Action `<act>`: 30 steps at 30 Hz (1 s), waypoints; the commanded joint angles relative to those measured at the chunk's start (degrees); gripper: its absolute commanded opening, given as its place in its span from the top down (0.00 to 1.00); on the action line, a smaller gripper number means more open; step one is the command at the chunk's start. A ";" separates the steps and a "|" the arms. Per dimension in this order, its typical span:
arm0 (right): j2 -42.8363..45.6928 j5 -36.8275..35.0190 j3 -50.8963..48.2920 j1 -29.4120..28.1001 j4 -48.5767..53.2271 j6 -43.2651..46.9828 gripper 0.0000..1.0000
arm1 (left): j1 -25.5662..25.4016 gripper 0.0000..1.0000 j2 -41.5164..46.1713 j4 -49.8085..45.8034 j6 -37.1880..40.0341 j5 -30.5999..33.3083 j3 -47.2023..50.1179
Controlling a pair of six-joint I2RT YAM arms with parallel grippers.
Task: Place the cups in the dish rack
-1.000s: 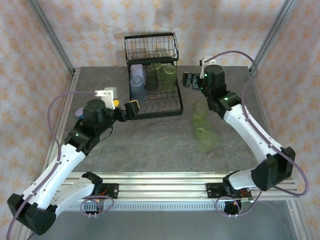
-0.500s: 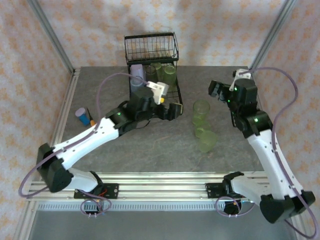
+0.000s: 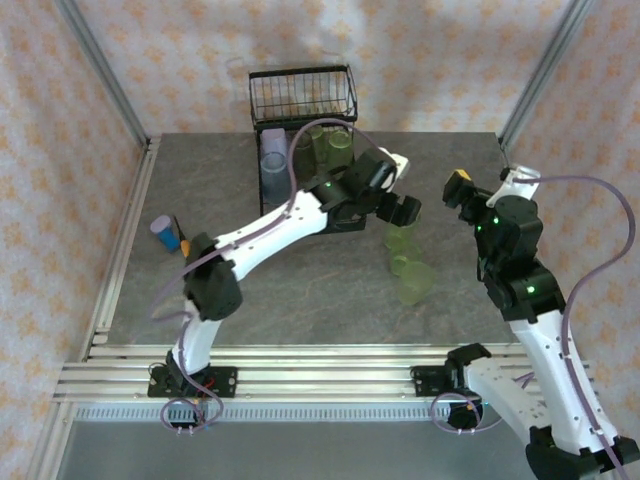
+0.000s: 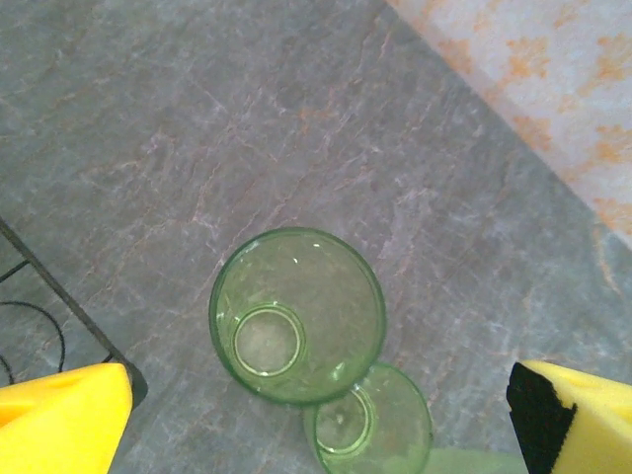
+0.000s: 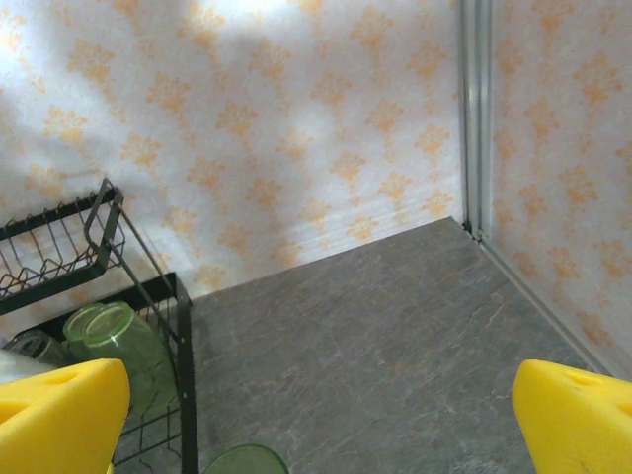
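The left gripper (image 3: 398, 205) is hanging just right of the centre of the overhead view, its arm reaching diagonally up from the lower left. Its jaws are gaping wide and gripping nothing. In the left wrist view its yellow fingers (image 4: 61, 415) are sitting in the two lower corners. A green cup (image 4: 296, 314) is standing upright on the grey table (image 4: 197, 118) between them, mouth up and untouched. A second green cup (image 4: 370, 425) is peeking out just below it at the bottom edge, partly overlapped by the first.

The right gripper (image 3: 462, 190) is hovering at the right of the overhead view, apart from the loose cups. Its jaws are also spread wide and empty. In its own wrist view the yellow pads (image 5: 61, 415) are framing the patterned wall (image 5: 296, 118) and the far corner of the table.

The dish rack (image 3: 262, 135) is sitting at the upper centre of the overhead view, against the back wall, with its raised basket (image 3: 302, 95) at the far end. A pale lavender cup (image 3: 273, 168) is resting in the rack's left side, and racked green cups (image 3: 335, 145) are sitting to the right of it.

A small blue cylinder (image 3: 162, 229) is lying at the left of the overhead view, well apart from the cups and the rack.
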State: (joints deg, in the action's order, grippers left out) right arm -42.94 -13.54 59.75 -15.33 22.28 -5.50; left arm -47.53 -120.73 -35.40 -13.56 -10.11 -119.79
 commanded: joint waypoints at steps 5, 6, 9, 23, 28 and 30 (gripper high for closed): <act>1.98 -4.23 -1.28 -0.05 -2.24 2.50 0.01 | -0.13 0.01 -10.14 -15.10 0.58 -1.63 -14.69; 2.07 -4.38 -1.29 -0.08 -2.32 2.64 0.01 | -0.15 0.01 -10.70 -15.01 0.34 -2.03 -15.32; 2.16 -4.59 -1.26 -0.07 -2.41 3.22 0.01 | -0.15 0.01 -12.08 -14.53 -0.27 -2.67 -16.49; 2.59 -5.01 -2.35 -0.06 -3.56 3.93 0.01 | -0.13 0.01 -15.70 -12.09 0.11 -3.43 -17.90; 2.59 -4.96 -2.35 -0.02 -3.65 3.94 0.01 | -0.17 0.01 -17.03 -11.82 0.54 -1.82 -18.70; 2.59 -4.91 -2.32 -0.04 -3.65 4.03 0.01 | -0.15 0.00 -17.33 -11.10 0.89 -1.76 -18.73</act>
State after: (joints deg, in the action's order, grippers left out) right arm -40.97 -16.80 57.69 -15.33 20.49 -2.26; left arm -47.53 -136.73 -47.33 -13.50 -12.64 -136.46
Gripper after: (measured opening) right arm 0.993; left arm 0.994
